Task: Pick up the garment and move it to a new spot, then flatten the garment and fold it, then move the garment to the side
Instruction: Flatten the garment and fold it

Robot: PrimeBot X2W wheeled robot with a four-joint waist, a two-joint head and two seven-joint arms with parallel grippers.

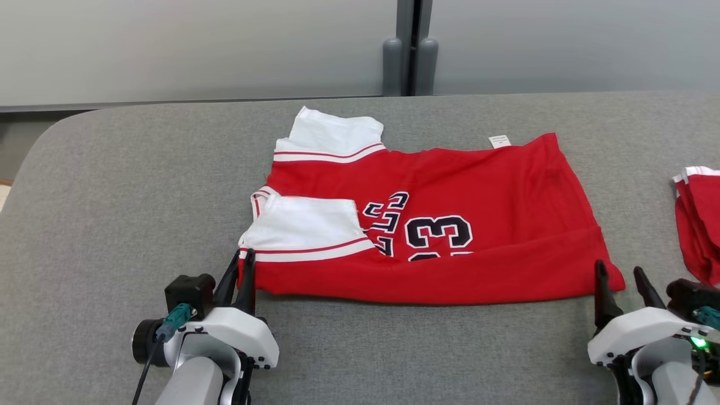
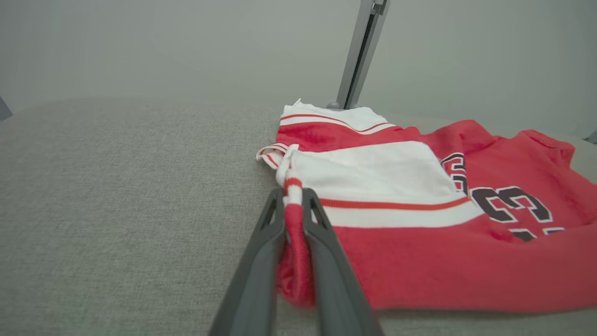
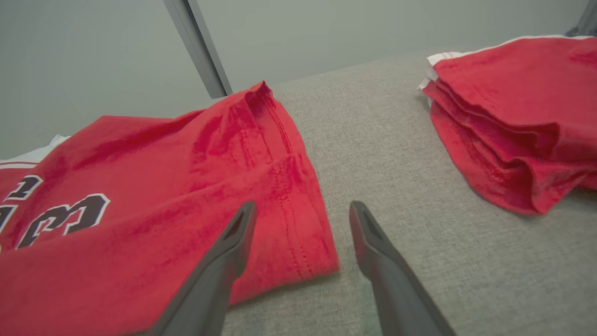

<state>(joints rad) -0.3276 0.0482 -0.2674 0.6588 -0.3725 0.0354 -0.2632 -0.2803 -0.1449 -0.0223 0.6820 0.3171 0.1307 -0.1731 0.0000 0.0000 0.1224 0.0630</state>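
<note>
The jersey's [image 1: 506,270] number [image 1: 439,232] and lettering [image 1: 388,216] run under its near fold, so their lower parts cannot be read. Print on the white label [image 1: 499,141] at the far edge is too small to read. The red pile [image 1: 697,225] is cut off by the head view's right edge. The corner pinched by the left gripper [image 2: 293,193] is partly hidden between its fingers [image 2: 259,261].

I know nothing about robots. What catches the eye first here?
A red jersey numbered 23 lies spread across the grey table. The left gripper pinches its near left corner; the right gripper stands open by the near right corner. Another folded red garment sits far right.
</note>
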